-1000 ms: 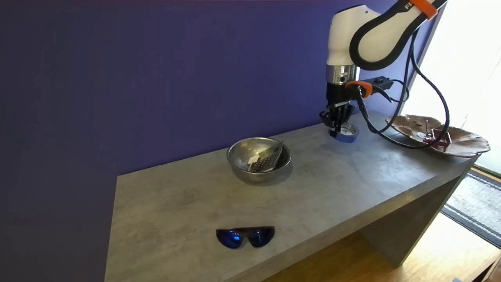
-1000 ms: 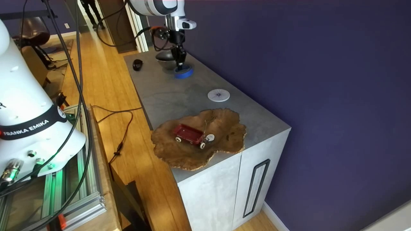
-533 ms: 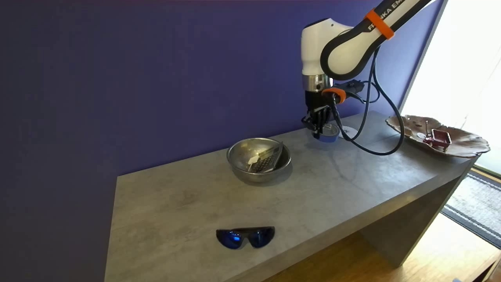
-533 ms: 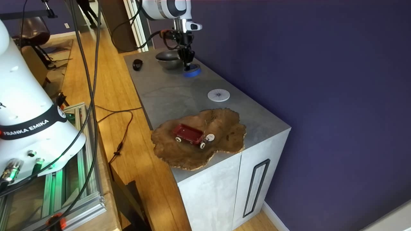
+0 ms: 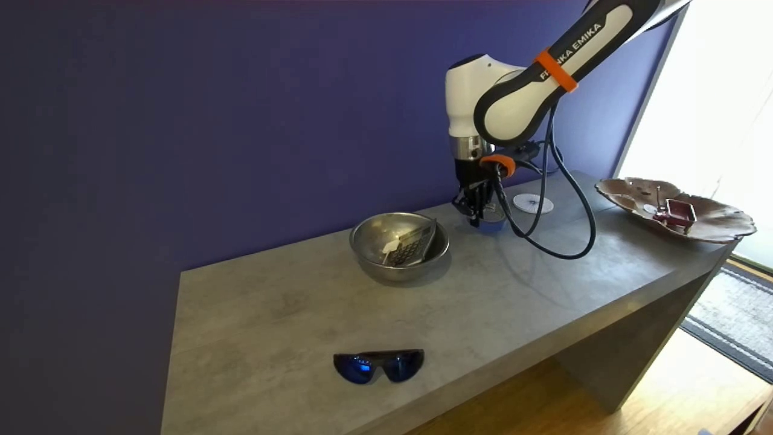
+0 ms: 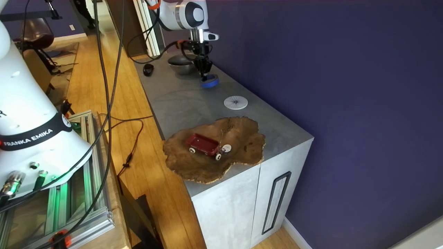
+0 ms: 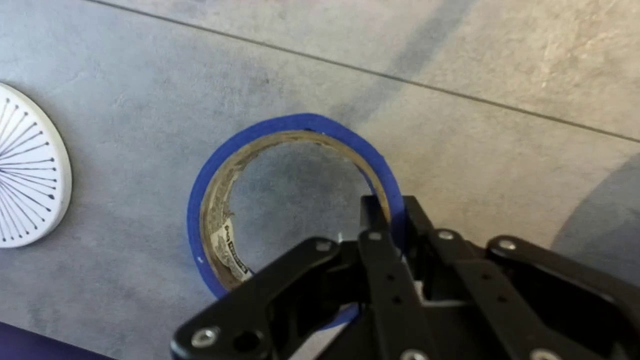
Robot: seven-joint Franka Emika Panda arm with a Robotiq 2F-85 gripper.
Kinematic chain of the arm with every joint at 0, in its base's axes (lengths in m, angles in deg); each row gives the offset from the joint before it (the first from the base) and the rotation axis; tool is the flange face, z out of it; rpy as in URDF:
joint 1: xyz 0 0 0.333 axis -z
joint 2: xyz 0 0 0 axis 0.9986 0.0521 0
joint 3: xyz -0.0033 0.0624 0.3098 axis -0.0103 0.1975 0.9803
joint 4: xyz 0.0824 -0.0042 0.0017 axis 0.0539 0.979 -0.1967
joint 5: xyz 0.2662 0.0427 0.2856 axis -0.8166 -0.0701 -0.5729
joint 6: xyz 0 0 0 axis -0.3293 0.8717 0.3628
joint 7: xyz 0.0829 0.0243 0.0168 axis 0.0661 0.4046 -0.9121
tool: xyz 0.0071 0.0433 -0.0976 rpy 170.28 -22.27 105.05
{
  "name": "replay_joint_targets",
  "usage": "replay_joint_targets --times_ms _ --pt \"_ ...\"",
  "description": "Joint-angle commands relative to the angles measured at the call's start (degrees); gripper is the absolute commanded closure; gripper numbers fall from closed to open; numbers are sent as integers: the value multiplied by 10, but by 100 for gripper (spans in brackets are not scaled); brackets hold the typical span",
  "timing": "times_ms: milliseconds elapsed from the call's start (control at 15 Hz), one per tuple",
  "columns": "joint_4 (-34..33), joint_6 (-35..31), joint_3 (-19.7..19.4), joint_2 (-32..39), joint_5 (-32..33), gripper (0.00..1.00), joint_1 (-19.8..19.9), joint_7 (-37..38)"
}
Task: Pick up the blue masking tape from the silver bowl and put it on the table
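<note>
In the wrist view, the gripper [image 7: 392,220] is clamped on the blue masking tape [image 7: 295,122]: one finger is positioned inside the ring, one outside, and the wall of the roll is held between them. The ring is extended to the left of the fingers, and the table [image 7: 140,110] is seen through its centre. A white disc [image 7: 30,190] marked with radiating dark lines is located at the picture's left, well apart from the roll and cut off by the edge of the view; a strip of purple wall [image 7: 30,347] is shown in the lower left corner. In an exterior view, the gripper [image 5: 477,220] is pointed downward, and the roll is held low, outside the silver bowl [image 5: 395,272]; whether the table is touched by the roll cannot be determined. The bowl is placed near the gripper, to its left, and is loaded with a perforated metal object [image 5: 407,249]. Sunglasses [image 5: 379,367] are laid well in front of the gripper. To the gripper's right, the white disc is followed by a brown dish [image 5: 721,220], in which a red wagon [image 5: 680,212] is set. In an exterior view, the gripper [image 6: 205,79] is seen with the bowl behind it and to its left; the white disc is located nearer the camera than the gripper. The arm base [image 6: 31,114] is mounted well to the gripper's left.
</note>
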Motion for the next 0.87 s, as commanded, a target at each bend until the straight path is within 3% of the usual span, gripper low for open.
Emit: replay_joint_targets --times_ms 0,200,400,533,733,800 --pt "-25 4 6 10 9 55 5 -3" --pt "17 7 10 -39 -1 34 0 15" --pt "115 -16 49 -130 -29 14 10 -5" --pt "162 -40 87 -171 -42 1 27 -63" --pt "243 -100 112 -242 -21 0 22 -106" --pt "158 -57 98 -177 -21 0 14 -72"
